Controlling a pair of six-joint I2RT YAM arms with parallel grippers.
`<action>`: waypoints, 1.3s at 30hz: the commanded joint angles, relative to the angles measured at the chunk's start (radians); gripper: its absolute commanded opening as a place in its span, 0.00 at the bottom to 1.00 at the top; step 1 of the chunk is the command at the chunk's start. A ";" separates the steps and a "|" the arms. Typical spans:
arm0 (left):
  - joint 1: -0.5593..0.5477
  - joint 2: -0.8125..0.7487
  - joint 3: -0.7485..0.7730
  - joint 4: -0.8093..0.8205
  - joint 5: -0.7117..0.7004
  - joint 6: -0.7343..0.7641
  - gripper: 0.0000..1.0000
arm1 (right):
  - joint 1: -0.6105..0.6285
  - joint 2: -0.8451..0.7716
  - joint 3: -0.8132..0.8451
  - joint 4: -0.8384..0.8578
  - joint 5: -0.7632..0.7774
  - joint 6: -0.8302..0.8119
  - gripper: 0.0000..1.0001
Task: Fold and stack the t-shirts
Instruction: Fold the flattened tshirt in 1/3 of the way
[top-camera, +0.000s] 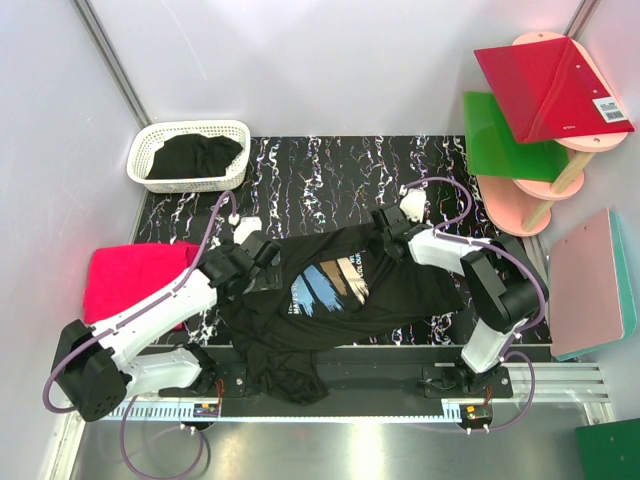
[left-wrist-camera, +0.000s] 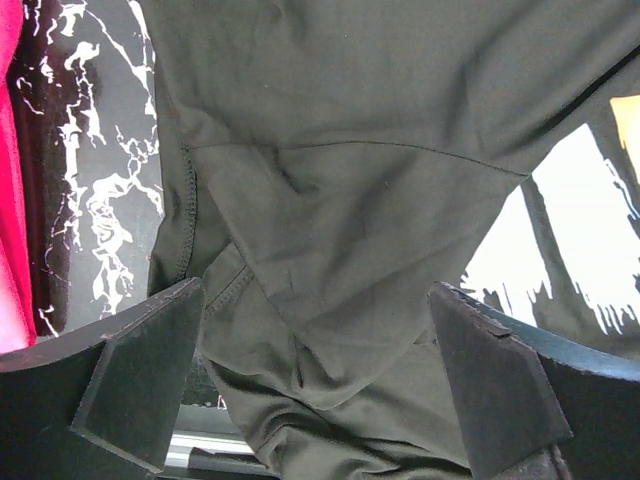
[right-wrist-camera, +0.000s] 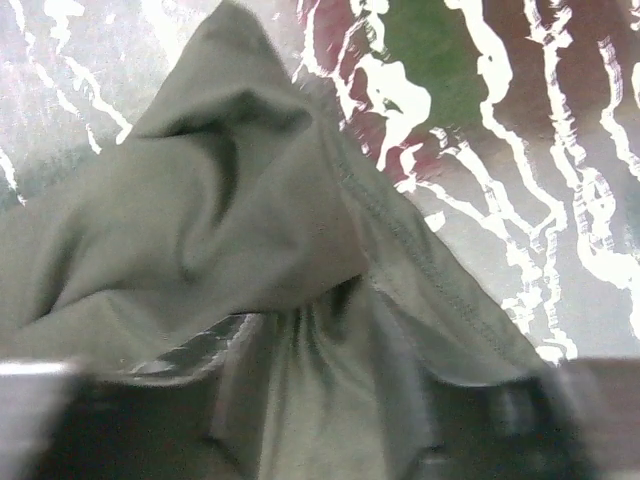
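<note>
Work is barely begun: black t-shirt (top-camera: 400, 292) is seen unfolded, left pincer (left-wrist-camera: 320, 368) released, right pincer's (top-camera: 385, 230) grip cannot be told.

The left arm (top-camera: 150, 320) stretches from the lower left of the frame toward the centre with the left claw (top-camera: 260, 266) spread wide, fingers (left-wrist-camera: 140, 380) well apart, while the right arm (top-camera: 455, 252) bends from the lower right back toward the centre, the right claw (top-camera: 381, 228) too blurred in its wrist view to tell how its jaws stand.
</note>
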 joint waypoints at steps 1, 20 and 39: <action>0.005 0.006 0.017 0.042 -0.010 0.004 0.99 | 0.000 0.006 0.076 -0.069 0.138 -0.012 0.73; 0.161 0.104 -0.006 0.230 0.041 0.067 0.00 | 0.006 -0.333 -0.065 0.068 -0.054 -0.109 0.90; 0.307 0.780 0.413 0.151 0.039 0.132 0.00 | 0.003 -0.204 0.035 0.182 -0.182 -0.190 0.00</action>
